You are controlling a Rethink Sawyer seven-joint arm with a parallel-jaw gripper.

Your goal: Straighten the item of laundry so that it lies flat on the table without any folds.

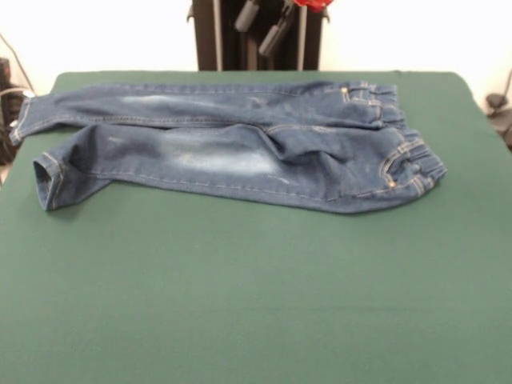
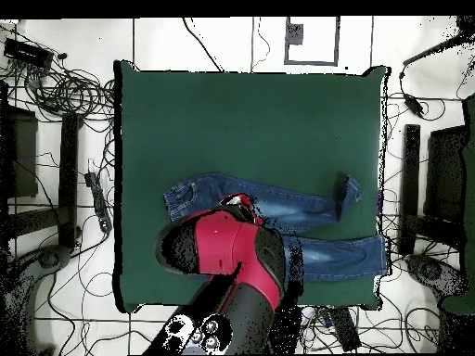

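Front view, near half of the table (image 1: 240,320): bare green felt. Farther back, the jeans (image 1: 232,148) lie across the far part, waistband to the picture's right, legs running left. Nearer leg's cuff is turned up; creases show at the crotch. Beyond, the hand (image 1: 276,28) hangs above the far edge; whether apart or together cannot be told.

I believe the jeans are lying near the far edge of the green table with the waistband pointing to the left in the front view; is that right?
Not quite. In the front view the jeans do lie near the far edge of the green table, but the gathered waistband is at the right end; the leg cuffs point left.
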